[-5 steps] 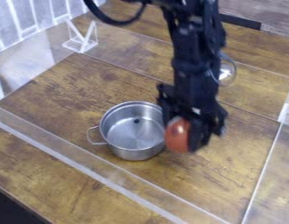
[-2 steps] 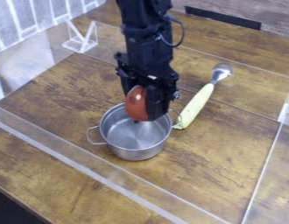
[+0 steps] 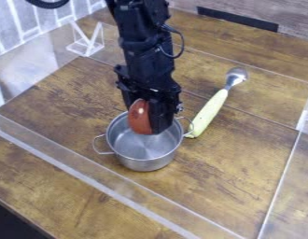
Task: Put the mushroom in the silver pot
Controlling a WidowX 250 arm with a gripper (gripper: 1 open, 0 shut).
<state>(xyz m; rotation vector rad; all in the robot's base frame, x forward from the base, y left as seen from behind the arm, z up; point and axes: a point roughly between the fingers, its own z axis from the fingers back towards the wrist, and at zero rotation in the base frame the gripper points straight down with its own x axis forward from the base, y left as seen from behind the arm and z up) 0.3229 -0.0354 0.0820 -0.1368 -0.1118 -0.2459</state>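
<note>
The mushroom (image 3: 142, 118), reddish-brown and rounded, hangs between my gripper's (image 3: 146, 119) dark fingers, which are shut on it. It sits just above the opening of the silver pot (image 3: 142, 147), a small shiny steel pot with a loop handle on its left rim. The mushroom's lower part reaches down to about rim level over the pot's far side. Its stem is hidden by the fingers. My black arm comes down from the top of the view.
A long yellow-green-handled utensil (image 3: 209, 109) with a silver tip lies to the right of the pot. A clear acrylic wall (image 3: 69, 173) borders the wooden table at front and left. A small clear stand (image 3: 84, 38) is at back left.
My gripper has carried the mushroom leftward from beside the pot's right rim to over the pot, then lowered slightly. The utensil, once hidden behind the arm, now shows.
</note>
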